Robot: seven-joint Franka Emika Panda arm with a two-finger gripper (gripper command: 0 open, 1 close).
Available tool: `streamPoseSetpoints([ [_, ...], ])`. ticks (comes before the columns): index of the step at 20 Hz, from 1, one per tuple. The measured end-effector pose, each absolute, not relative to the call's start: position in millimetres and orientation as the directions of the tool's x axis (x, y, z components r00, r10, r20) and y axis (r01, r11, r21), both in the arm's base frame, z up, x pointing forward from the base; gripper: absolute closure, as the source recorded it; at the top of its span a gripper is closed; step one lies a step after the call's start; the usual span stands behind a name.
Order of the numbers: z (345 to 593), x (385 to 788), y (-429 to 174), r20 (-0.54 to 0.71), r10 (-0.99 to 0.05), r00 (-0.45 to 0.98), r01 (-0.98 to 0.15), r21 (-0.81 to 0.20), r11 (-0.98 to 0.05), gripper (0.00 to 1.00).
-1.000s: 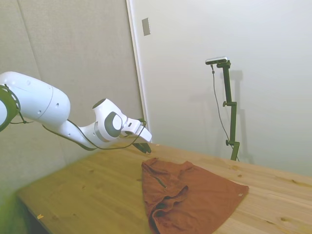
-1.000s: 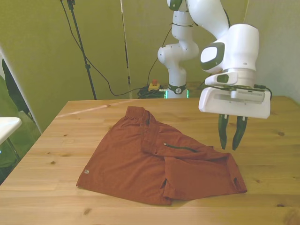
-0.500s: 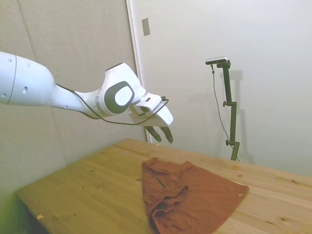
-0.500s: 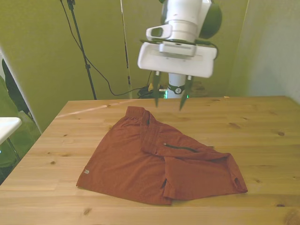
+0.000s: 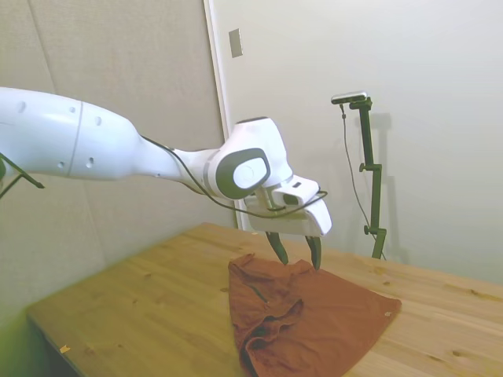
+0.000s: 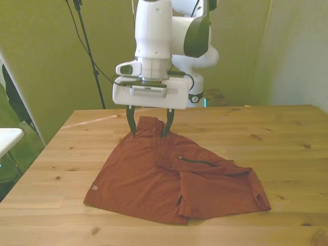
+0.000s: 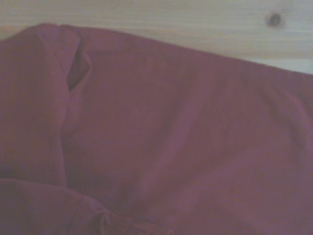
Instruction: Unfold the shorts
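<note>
The rust-orange shorts [image 6: 169,179] lie folded on the wooden table [image 6: 287,138], with a dark zip line across the upper layer and a small pale tag at the hem corner on the front view's left. In the side view the shorts [image 5: 314,318] spread toward the right. My gripper [image 6: 150,124] hangs open over the middle of the shorts; whether its fingers touch the cloth I cannot tell. The side view shows the gripper [image 5: 295,251] over the same part. The wrist view is filled with the blurred shorts [image 7: 171,147] beside a strip of table.
A folded flap of cloth with a slit hem [image 6: 253,197] lies on the front view's right. A dark tripod with cables [image 6: 89,56] stands behind the table. Bare wood [image 5: 149,306] surrounds the shorts.
The gripper swung from the front view's right across to the left and ended a little higher, over the middle of the shorts. Its fingers went from nearly shut to open. The shorts have not moved.
</note>
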State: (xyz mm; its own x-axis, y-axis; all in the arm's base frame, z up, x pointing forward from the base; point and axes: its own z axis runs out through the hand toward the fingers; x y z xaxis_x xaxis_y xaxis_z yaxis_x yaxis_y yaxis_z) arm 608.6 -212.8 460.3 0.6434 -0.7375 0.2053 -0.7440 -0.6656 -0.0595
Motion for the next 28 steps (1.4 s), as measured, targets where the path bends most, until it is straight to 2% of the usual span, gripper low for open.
streamPoseSetpoints([
  [5, 424, 616, -219, 0.138, -0.688, 0.713, -0.688, -0.048, -0.724, 0.00],
  [15, 381, 618, -198, 0.071, -0.639, 0.766, -0.633, -0.088, -0.769, 0.00],
  [16, 378, 618, -196, 0.068, -0.636, 0.768, -0.631, -0.088, -0.771, 1.00],
  [28, 367, 616, -198, 0.068, -0.639, 0.766, -0.634, -0.086, -0.769, 1.00],
])
